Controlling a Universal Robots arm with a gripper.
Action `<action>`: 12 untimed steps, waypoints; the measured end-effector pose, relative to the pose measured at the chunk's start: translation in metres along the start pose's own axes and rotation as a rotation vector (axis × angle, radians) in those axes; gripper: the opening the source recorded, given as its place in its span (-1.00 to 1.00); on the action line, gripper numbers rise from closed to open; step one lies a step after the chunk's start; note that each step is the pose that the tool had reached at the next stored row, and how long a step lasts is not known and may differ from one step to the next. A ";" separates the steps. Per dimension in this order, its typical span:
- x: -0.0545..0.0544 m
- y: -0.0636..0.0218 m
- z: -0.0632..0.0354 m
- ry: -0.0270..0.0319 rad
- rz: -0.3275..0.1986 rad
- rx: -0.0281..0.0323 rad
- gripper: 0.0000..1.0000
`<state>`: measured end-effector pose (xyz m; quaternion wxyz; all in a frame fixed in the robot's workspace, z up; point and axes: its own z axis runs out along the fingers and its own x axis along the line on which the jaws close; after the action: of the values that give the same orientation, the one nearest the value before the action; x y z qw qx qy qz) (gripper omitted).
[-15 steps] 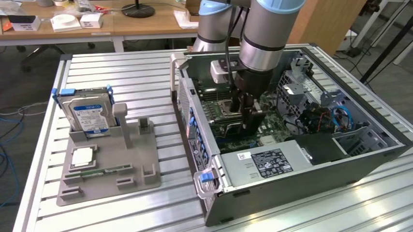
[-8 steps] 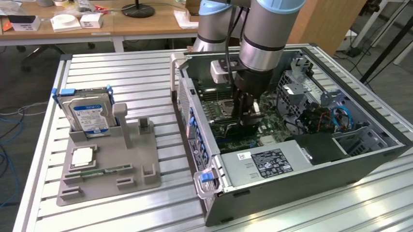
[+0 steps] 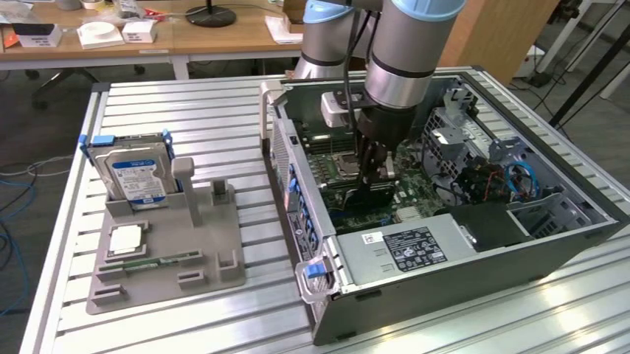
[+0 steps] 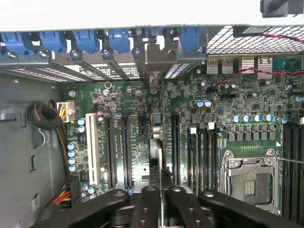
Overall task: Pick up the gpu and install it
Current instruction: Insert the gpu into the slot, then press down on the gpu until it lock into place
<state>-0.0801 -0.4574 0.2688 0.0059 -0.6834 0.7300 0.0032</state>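
Item: gpu [image 4: 156, 156], a thin dark card seen edge-on, standing upright over the green motherboard [image 4: 237, 99] inside the open computer case [image 3: 580, 228], clenched between the closed fingers of the hand [image 4: 161, 197]; pickup looks done, seating in its slot not yet confirmed.

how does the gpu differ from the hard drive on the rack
The gpu is a thin dark card, held edge-on by the shut claw inside the computer case. The hard drive is a thicker silver block with a blue-white label, standing untouched in the grey rack. Both stand on edge.
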 end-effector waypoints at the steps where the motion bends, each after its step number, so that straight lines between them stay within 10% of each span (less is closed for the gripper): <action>1: 0.000 0.0000 0.0000 0.0000 0.000 0.0000 -0.79; 12: 0.000 0.0000 0.0000 -0.0023 0.000 -0.0001 -0.79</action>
<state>-0.0801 -0.4574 0.2689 0.0067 -0.6834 0.7300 0.0040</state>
